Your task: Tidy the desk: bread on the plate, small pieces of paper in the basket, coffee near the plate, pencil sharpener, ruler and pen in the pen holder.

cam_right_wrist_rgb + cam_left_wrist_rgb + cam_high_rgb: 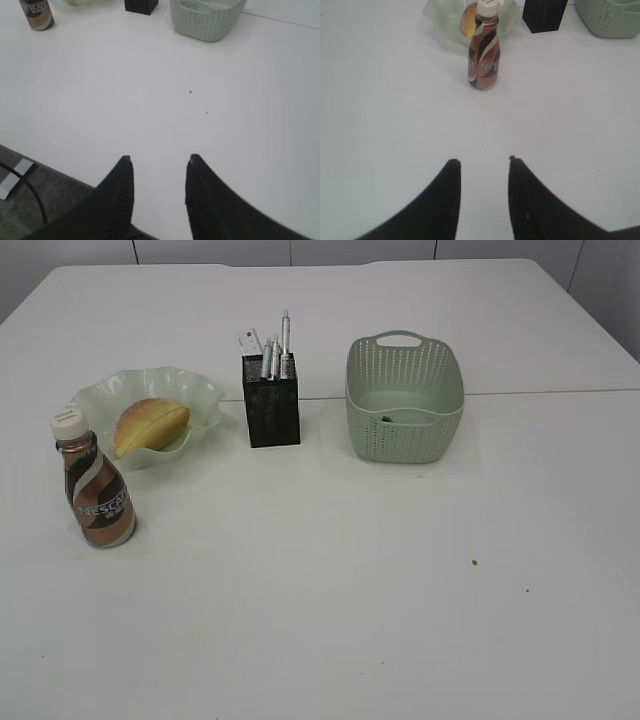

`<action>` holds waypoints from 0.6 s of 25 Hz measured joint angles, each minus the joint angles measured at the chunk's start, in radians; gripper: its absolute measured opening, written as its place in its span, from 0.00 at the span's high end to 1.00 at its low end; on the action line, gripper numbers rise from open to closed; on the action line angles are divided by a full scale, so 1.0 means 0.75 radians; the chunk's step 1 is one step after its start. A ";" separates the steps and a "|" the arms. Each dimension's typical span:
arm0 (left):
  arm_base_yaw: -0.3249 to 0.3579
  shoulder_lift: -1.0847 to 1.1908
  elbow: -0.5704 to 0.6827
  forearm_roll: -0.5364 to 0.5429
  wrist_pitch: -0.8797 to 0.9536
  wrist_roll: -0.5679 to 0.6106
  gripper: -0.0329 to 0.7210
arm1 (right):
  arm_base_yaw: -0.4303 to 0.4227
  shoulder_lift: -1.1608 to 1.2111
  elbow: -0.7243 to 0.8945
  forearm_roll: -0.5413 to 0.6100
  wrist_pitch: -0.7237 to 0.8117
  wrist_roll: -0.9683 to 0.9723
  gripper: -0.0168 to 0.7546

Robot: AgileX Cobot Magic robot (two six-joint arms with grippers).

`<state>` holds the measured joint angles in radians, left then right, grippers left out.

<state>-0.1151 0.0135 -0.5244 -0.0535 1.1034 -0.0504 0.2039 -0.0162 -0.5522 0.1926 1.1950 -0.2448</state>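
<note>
On the plate [205, 392] the bread [150, 425] lies slanted, coffee [95, 485] upright beside; left gripper [484, 162] and right gripper [157, 161] part-open, empty.

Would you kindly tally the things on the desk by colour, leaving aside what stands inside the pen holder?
Green: 2, the plate and the basket
Yellow: 1, the bread
Brown: 1, the coffee
Black: 1, the pen holder
Total: 5

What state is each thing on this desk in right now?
bread: lying in the plate
coffee: upright, capped, beside the plate
pen holder: upright, pens sticking out
basket: upright, contents unclear
left pincer: open, holding nothing
right pincer: open, holding nothing
</note>
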 joint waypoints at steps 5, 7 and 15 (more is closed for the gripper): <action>0.000 0.000 0.000 0.000 -0.002 0.000 0.64 | 0.000 0.000 0.056 -0.020 -0.003 0.007 0.64; 0.000 0.000 0.000 0.000 -0.002 0.000 0.64 | 0.000 0.000 0.072 -0.052 -0.019 0.049 0.64; 0.000 0.000 0.000 0.000 -0.002 0.000 0.64 | 0.000 0.000 0.075 -0.368 -0.040 0.466 0.64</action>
<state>-0.1151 0.0135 -0.5244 -0.0535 1.1019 -0.0504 0.2039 -0.0162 -0.4959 -0.0836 1.1651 0.1050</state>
